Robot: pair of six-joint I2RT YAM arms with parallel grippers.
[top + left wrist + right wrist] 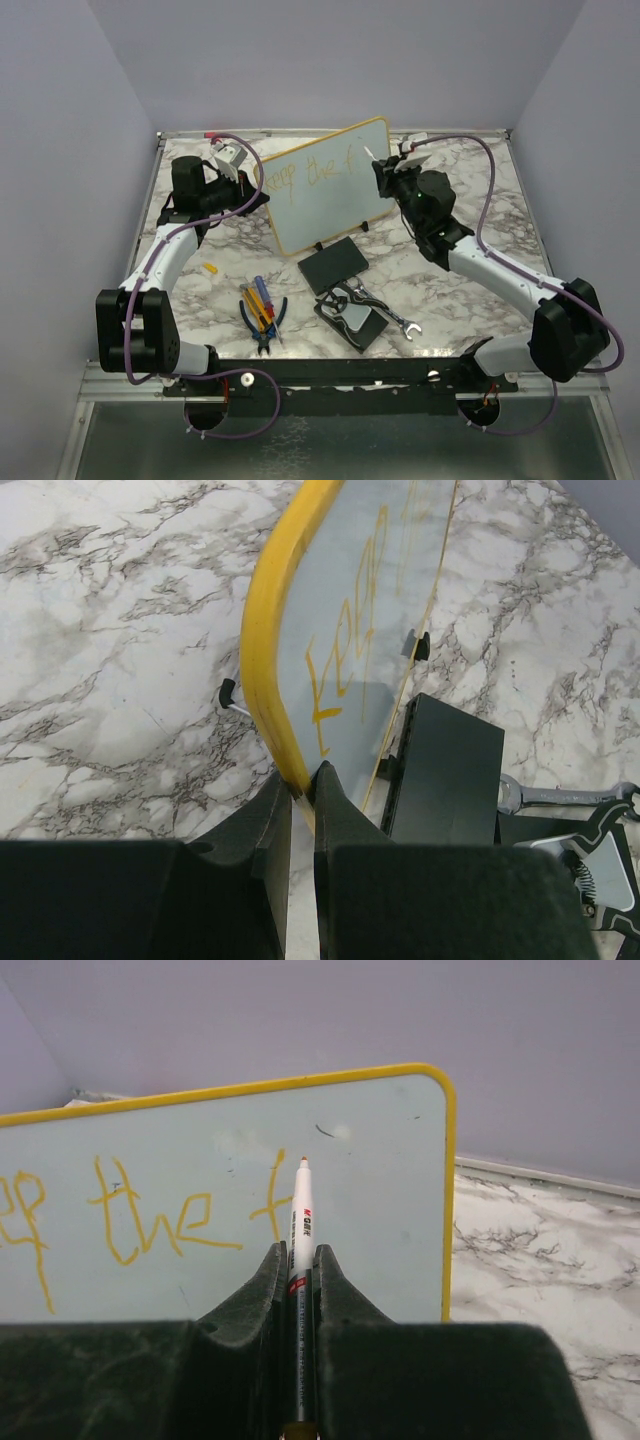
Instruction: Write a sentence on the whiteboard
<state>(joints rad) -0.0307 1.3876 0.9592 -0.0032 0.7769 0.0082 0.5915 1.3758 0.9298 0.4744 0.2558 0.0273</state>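
Observation:
The whiteboard (325,185) stands tilted on small black feet at the back middle of the table. The sentence (312,166) on it reads "keep the f" in yellow-orange letters, also seen in the right wrist view (150,1218). My left gripper (302,780) is shut on the board's yellow frame (262,640) at its left edge. My right gripper (298,1255) is shut on a white marker (301,1210), its tip at the board's face (380,1200) just right of the "f". In the top view the right gripper (385,165) is by the board's upper right part.
A flat black pad (332,266) lies in front of the board. Locking pliers on a black case (352,312), a wrench (400,322), several screwdrivers and blue-handled pliers (262,308) lie near the front. A small yellow piece (210,267) lies at the left.

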